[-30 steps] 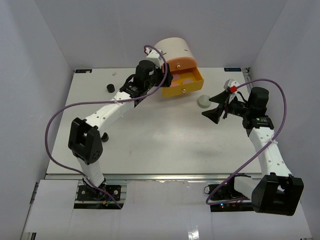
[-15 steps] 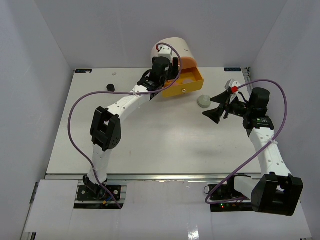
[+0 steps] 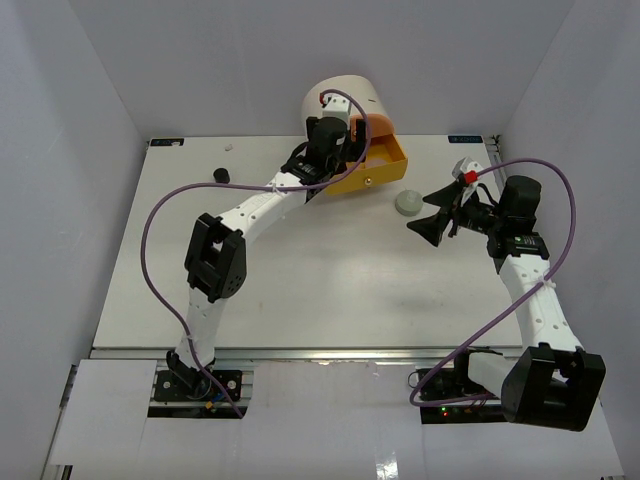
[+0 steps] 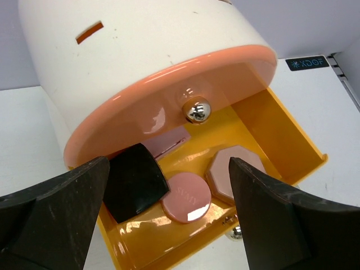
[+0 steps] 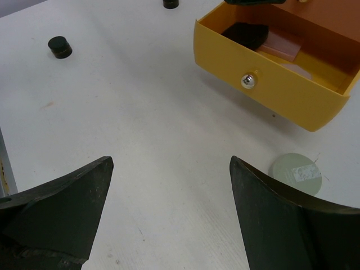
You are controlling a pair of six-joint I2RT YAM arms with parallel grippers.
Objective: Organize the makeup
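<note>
The yellow drawer (image 4: 281, 143) of the cream box (image 3: 345, 100) stands pulled out. In it lie a black compact (image 4: 135, 180), a round pink compact (image 4: 189, 197), an octagonal pink compact (image 4: 234, 173) and a pink square palette (image 4: 166, 142), half under the orange rim (image 4: 169, 101). My left gripper (image 4: 169, 163) hovers open and empty over this drawer (image 3: 372, 168). A grey-green compact (image 3: 407, 203) lies on the table, just left of my open, empty right gripper (image 3: 435, 222); it also shows in the right wrist view (image 5: 296, 173).
A black jar (image 3: 220, 175) stands at the back left, and a tiny pink item (image 3: 229, 146) lies beyond it. The right wrist view shows two black jars (image 5: 59, 46) (image 5: 171, 3). The table (image 3: 330, 290) is walled on three sides.
My left arm shifted a little right and forward over the open yellow drawer. The right arm has hardly moved.
</note>
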